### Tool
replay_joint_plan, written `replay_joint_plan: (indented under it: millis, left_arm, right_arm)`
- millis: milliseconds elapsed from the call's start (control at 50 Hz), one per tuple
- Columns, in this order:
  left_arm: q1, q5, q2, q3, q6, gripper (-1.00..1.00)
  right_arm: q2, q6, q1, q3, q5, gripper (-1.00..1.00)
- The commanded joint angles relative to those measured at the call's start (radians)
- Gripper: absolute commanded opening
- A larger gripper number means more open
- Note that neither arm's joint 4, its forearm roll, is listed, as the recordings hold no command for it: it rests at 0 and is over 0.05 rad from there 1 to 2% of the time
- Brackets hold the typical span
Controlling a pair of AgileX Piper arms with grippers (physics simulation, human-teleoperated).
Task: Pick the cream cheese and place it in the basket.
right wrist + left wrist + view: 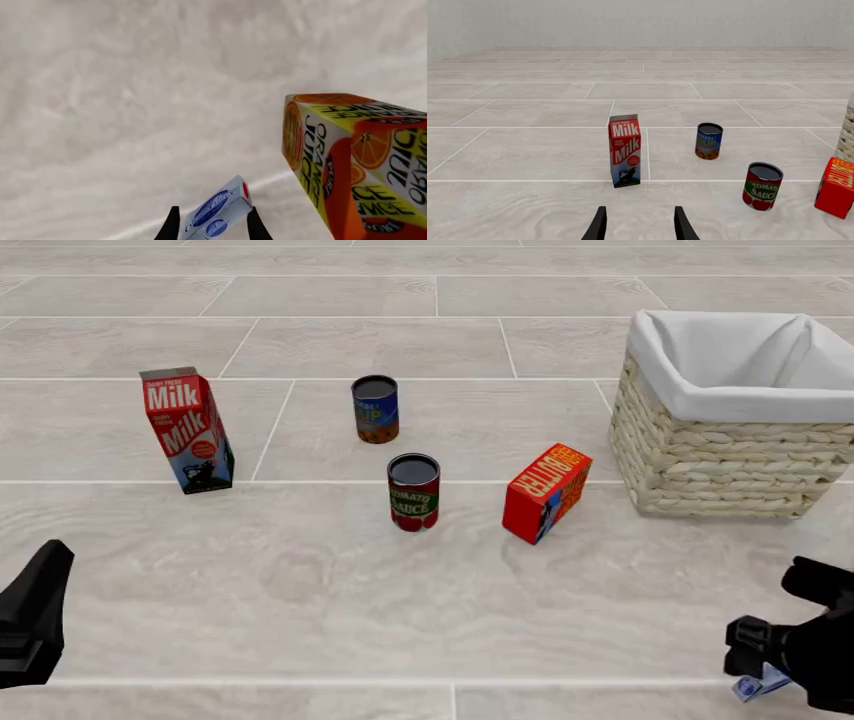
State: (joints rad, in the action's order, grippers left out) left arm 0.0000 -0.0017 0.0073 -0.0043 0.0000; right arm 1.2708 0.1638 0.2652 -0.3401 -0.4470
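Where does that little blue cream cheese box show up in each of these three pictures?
Front view: only a blue corner of the cream cheese peeks out under the right gripper, bottom right.
Right wrist view: the cream cheese sits between the fingers.
Left wrist view: not in it.
Shared landmark: the right gripper itself.

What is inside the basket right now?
Only the white cloth lining shows inside the basket. Its near wall hides the bottom, so I cannot rule out something lying there. The cream cheese sits between the right tool's fingers.
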Motion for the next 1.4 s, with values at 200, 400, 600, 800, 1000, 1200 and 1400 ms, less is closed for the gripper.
replay_joint_plan:
  millis: [200, 400, 600, 800, 1000, 1200, 1400]
  left_arm:
    - [0.000, 0.000, 0.000, 0.000, 0.000, 1.00]
    - [0.000, 0.000, 0.000, 0.000, 0.000, 1.00]
    - [0.000, 0.000, 0.000, 0.000, 0.000, 1.00]
    - [0.000, 0.000, 0.000, 0.000, 0.000, 1.00]
    - [0.000, 0.000, 0.000, 0.000, 0.000, 1.00]
    - [0.000, 0.000, 0.000, 0.000, 0.000, 1.00]
    - [0.000, 0.000, 0.000, 0.000, 0.000, 1.00]
  right_arm:
    - [0.005, -0.019, 0.008, 0.005, 0.022, -1.00]
    - [-0.040, -0.007, -0.004, 0.002, -0.009, -1.00]
    - [-0.151, 0.005, -0.038, -0.035, -0.125, -1.00]
    - [-0.234, -0.004, -0.074, -0.039, -0.193, -1.00]
    - [-0.300, 0.006, -0.109, -0.075, -0.274, -1.00]
    - [-0.363, 0.004, -0.135, -0.139, -0.364, -1.00]
    - [-0.419, -0.064, -0.139, -0.251, -0.481, -1.00]
